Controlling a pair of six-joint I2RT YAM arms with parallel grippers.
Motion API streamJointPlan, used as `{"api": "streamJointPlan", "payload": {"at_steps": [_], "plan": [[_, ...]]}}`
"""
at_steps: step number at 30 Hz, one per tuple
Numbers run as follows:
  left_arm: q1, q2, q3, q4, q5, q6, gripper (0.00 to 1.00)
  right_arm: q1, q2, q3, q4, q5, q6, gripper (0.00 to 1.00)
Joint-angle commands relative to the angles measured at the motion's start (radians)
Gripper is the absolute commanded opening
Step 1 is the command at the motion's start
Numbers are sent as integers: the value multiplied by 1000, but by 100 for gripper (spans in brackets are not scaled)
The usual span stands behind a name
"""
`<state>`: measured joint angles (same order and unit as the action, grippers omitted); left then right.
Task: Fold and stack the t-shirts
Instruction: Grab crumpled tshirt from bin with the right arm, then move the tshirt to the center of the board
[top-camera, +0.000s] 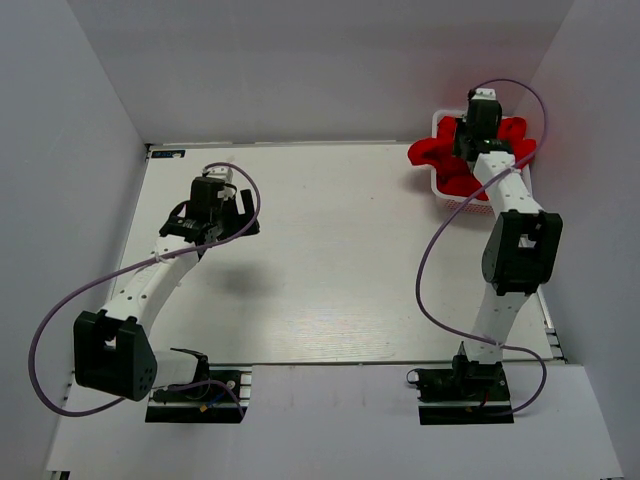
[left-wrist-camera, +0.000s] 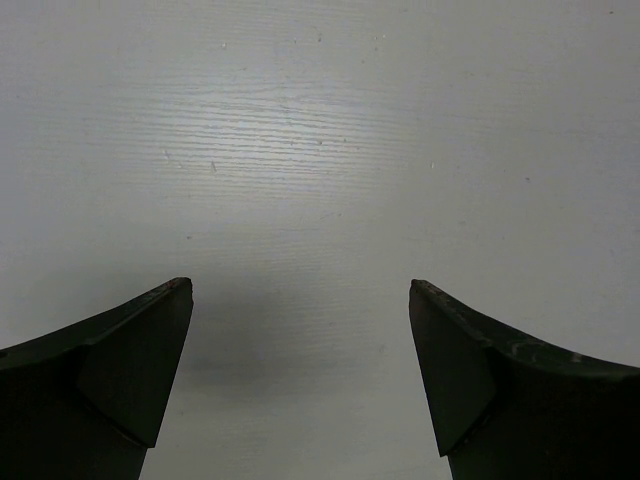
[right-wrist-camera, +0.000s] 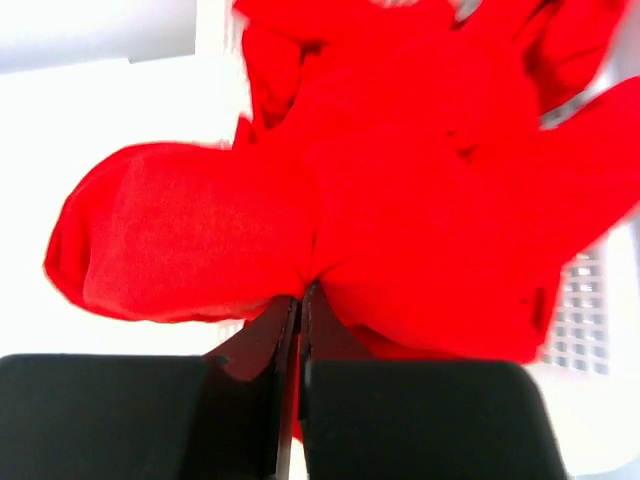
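Bright red t-shirts (top-camera: 440, 152) lie heaped in a white lattice basket (top-camera: 462, 204) at the table's far right corner, one sleeve spilling over the left rim. My right gripper (top-camera: 478, 128) is over the heap and shut on a pinch of red cloth (right-wrist-camera: 380, 200), which puckers at the fingertips (right-wrist-camera: 300, 290). My left gripper (top-camera: 222, 225) hovers over bare table at the left, open and empty; its two dark fingers (left-wrist-camera: 140, 360) stand wide apart in the left wrist view.
The white table (top-camera: 330, 260) is ringed by white walls on the left, back and right. The basket's lattice wall (right-wrist-camera: 585, 310) shows at the right of the right wrist view. Purple cables loop beside both arms.
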<state>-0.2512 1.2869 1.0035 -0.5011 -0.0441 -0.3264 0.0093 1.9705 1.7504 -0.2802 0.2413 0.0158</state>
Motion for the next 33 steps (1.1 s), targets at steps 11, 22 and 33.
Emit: {"api": "streamJointPlan", "payload": {"at_steps": [11, 22, 33], "plan": [[-3, -61, 17, 35, 75, -22, 100, -25, -171, 310, -100, -138, 18, 0], [-3, -132, 17, 64, 144, -13, 100, -22, -269, 419, 107, -575, 243, 0], [16, -205, 37, 65, 231, -13, 100, 27, -156, 538, 654, -1223, 854, 0]]}}
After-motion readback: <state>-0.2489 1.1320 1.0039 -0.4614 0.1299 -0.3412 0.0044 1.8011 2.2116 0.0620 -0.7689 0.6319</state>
